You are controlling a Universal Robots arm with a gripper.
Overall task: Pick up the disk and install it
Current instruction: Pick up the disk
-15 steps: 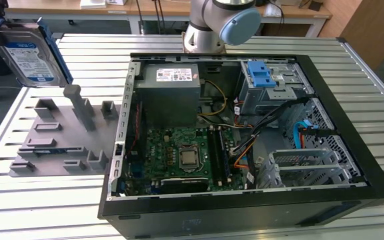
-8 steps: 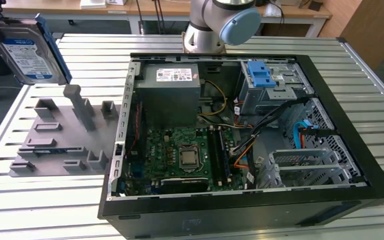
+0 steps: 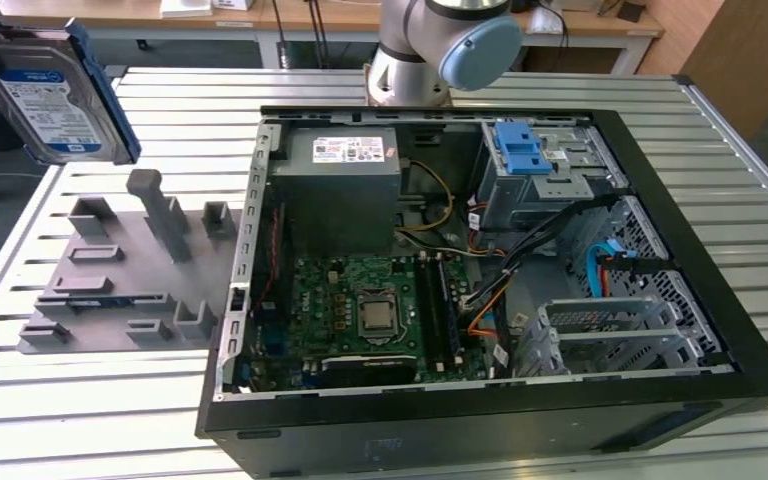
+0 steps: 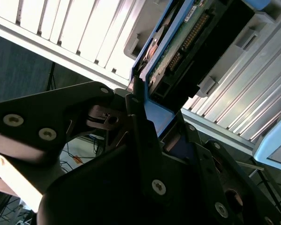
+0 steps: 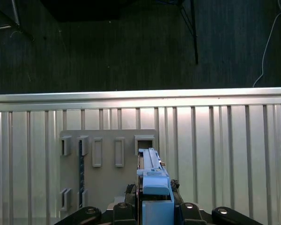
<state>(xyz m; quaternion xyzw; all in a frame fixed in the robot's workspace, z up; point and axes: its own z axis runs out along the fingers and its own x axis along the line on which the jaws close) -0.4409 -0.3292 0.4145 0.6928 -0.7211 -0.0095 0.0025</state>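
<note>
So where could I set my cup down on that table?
Free: the table between the fixture plate and its near edge, and the strip beside the computer case on the exterior view's right. Crowded: inside the case. The disk hangs above the plate.

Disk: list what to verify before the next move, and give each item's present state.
1. Grip on the disk: ok. The gripper is shut on its blue frame in both wrist views.
2. Disk clear of the grey holder plate: ok. It hangs in the air, apart from the plate's slots.
3. Computer case open: ok. The side is off and the inside is exposed.
4. Drive cage free to receive the disk: ok. Its silver frame is open and its inside is empty.
5. Cables out of the way: cannot tell. Black and orange leads run just beside the cage.
</note>
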